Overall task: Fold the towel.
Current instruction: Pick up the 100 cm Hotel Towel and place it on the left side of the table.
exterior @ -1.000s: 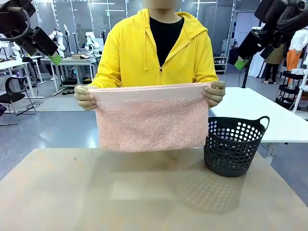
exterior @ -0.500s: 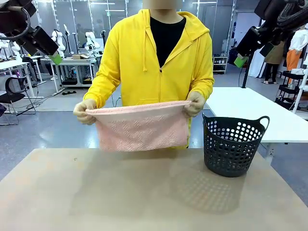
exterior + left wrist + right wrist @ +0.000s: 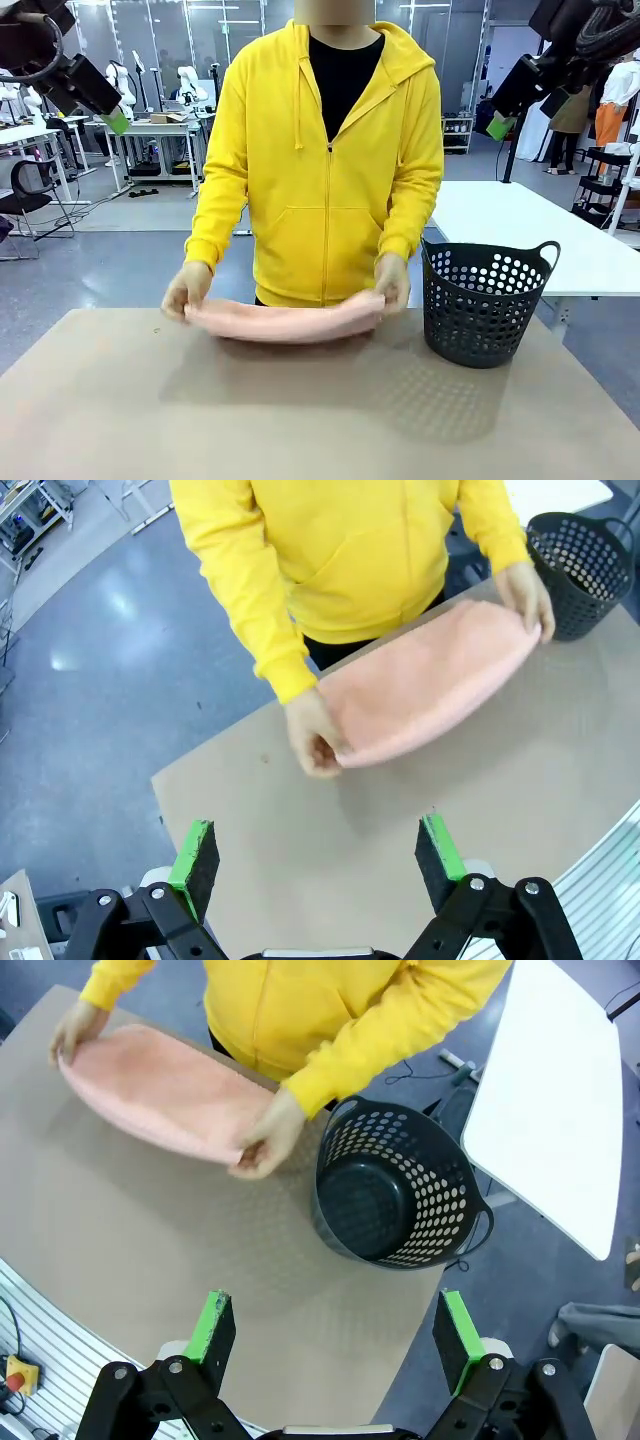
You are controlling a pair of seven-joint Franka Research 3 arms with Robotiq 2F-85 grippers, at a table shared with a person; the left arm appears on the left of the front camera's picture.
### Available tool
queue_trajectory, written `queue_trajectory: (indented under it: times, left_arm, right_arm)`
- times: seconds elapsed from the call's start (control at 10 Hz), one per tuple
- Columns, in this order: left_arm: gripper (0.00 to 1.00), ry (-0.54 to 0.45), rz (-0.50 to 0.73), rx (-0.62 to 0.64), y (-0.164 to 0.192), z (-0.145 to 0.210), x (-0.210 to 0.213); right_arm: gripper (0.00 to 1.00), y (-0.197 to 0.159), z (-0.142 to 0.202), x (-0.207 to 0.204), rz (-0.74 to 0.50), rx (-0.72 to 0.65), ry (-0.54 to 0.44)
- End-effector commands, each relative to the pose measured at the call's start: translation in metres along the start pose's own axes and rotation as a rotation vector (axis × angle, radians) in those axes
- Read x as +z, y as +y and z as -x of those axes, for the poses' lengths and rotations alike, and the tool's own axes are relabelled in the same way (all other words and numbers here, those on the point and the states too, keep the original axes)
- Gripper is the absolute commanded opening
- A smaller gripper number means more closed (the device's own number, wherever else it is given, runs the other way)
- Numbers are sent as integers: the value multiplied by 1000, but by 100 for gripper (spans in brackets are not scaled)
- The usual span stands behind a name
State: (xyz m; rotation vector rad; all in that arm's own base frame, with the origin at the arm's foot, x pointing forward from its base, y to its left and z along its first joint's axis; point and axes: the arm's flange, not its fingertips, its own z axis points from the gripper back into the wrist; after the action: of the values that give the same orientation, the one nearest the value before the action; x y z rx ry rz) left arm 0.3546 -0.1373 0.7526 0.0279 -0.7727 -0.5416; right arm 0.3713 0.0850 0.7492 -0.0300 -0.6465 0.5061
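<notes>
The pale salmon-pink towel [image 3: 285,320] is held by its two ends in the person's hands, low over the far side of the brown table [image 3: 300,410], sagging in the middle. The left wrist view has the towel [image 3: 425,680] stretched between both hands, and the right wrist view has the towel [image 3: 160,1085] at upper left. My left gripper [image 3: 108,110] hangs high at the upper left, open and holding nothing. My right gripper [image 3: 510,115] is high at the upper right, also open. Both wrist views look down past their wide-spread green pads [image 3: 195,852] [image 3: 212,1322] at the table.
A black perforated basket [image 3: 485,305] with handles stands on the table's far right, just right of the towel; it looks empty inside [image 3: 375,1200]. A white table [image 3: 540,235] stands behind it. The near half of the brown table is bare.
The person has lowered the towel from chest height, where it hung spread, down to the table's far side and leaned forward. Both arms stayed still.
</notes>
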Motion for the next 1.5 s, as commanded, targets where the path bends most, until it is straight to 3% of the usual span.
queue_trajectory:
  times: [0.0, 1.4]
  left_arm:
    - [100, 19, 0, 3, 1, -3, 3]
    - [100, 19, 0, 3, 1, -3, 3]
  right_arm:
    - [100, -2, 0, 1, 3, -2, 5]
    - [100, -2, 0, 1, 3, -2, 5]
